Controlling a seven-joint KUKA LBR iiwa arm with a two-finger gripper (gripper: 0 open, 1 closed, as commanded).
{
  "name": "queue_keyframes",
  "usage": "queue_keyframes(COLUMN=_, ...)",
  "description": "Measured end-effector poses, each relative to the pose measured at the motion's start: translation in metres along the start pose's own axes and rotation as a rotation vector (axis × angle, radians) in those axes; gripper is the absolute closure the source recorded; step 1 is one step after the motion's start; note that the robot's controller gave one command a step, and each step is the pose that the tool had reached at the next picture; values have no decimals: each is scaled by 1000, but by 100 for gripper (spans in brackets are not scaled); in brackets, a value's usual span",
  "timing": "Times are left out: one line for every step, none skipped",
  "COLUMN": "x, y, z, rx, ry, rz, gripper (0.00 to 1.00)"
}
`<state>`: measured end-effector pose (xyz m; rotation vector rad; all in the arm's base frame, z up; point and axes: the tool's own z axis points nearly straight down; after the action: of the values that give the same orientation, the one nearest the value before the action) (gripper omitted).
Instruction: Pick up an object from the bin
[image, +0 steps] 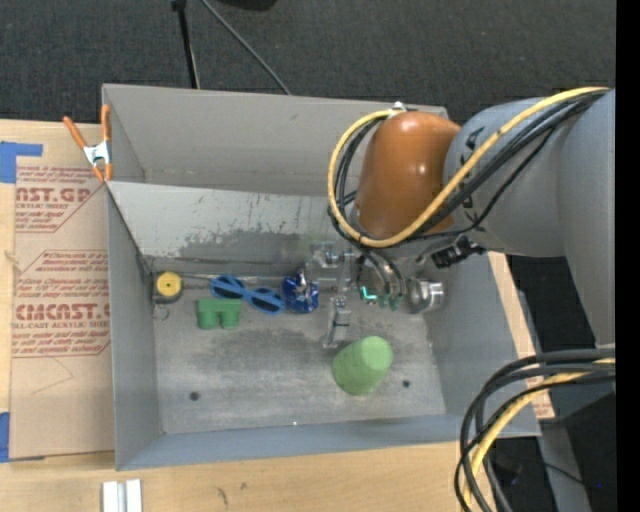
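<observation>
We see the end effector (337, 335) low in the bin (200, 400), just beside a green cup (362, 365) lying right of the middle. We cannot tell if the end effector is apart or together.

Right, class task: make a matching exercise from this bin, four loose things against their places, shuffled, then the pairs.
1 small yellow round disc
2 small dark green plastic block
3 pale green cylinder
4 blue looped plastic piece

A nearest the gripper
B leftmost, by the bin wall
C just in front of the blue piece
D along the back, mid-floor

Pairs: 1-B, 2-C, 3-A, 4-D
</observation>
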<state>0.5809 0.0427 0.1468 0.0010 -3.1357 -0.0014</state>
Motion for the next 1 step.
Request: queue_keyframes(x=56, y=-64, z=78, rx=2, ry=0, rz=-290, gripper=0)
